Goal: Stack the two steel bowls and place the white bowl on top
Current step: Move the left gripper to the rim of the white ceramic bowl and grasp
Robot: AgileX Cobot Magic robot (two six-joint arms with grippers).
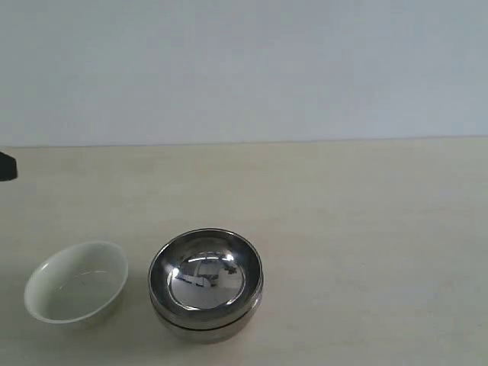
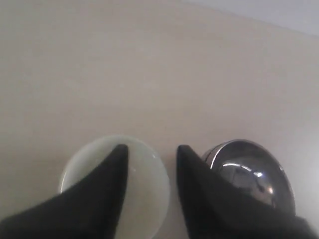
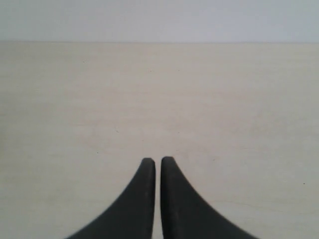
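The two steel bowls sit nested, one inside the other, near the front middle of the table; the left wrist view shows them too. Left of the stack stands the white bowl, upright and empty. My left gripper hangs open above the white bowl, one finger over the bowl's inside and the other over the gap between it and the steel stack, holding nothing. My right gripper is shut over bare table and holds nothing. Neither gripper shows in the exterior view apart from a dark bit at the left edge.
The pale wooden table stretches back to a plain light wall. Only the table top lies ahead of the right gripper.
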